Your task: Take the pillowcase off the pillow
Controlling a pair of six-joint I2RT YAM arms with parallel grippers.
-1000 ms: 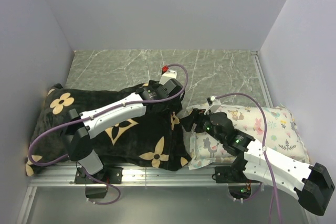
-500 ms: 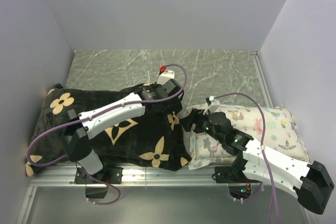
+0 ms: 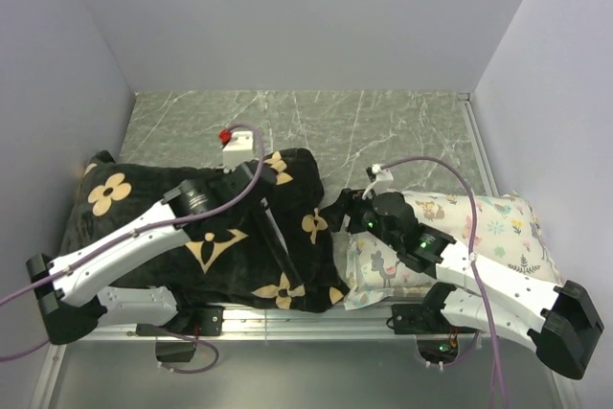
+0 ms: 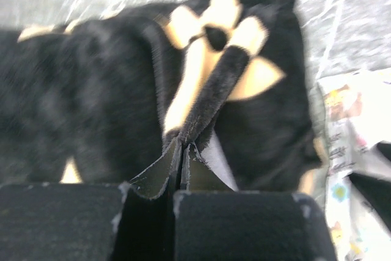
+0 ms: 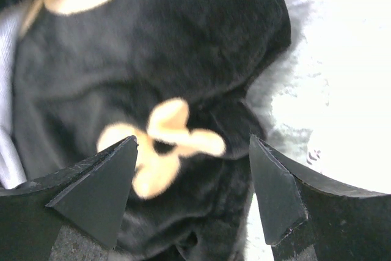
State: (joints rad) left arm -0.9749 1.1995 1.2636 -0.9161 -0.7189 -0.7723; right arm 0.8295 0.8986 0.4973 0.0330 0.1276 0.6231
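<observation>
The black plush pillowcase (image 3: 163, 227) with tan flowers lies at the left of the table. My left gripper (image 3: 257, 189) is shut on a pinched ridge of its fabric near the back right corner. In the left wrist view that ridge (image 4: 211, 93) rises from the closed left gripper (image 4: 181, 151) through a tan flower. A pale sliver (image 4: 220, 163) shows under the fold; I cannot tell whether it is the pillow, which is otherwise hidden inside the case. My right gripper (image 3: 337, 208) hovers open over the pillowcase's right edge. In the right wrist view black plush (image 5: 183, 59) fills the gap of the right gripper (image 5: 193, 142).
A smaller white pillow (image 3: 484, 227) with pastel animal print lies at the right, under my right arm. Grey marble table (image 3: 383, 131) stretches behind both. Walls close in left, back and right. A metal rail (image 3: 287, 318) runs along the near edge.
My left gripper has shut on the pillowcase fabric and moved left with it, raising a ridge. Its elbow swung out to the far left. The right gripper edged slightly back and stayed open.
</observation>
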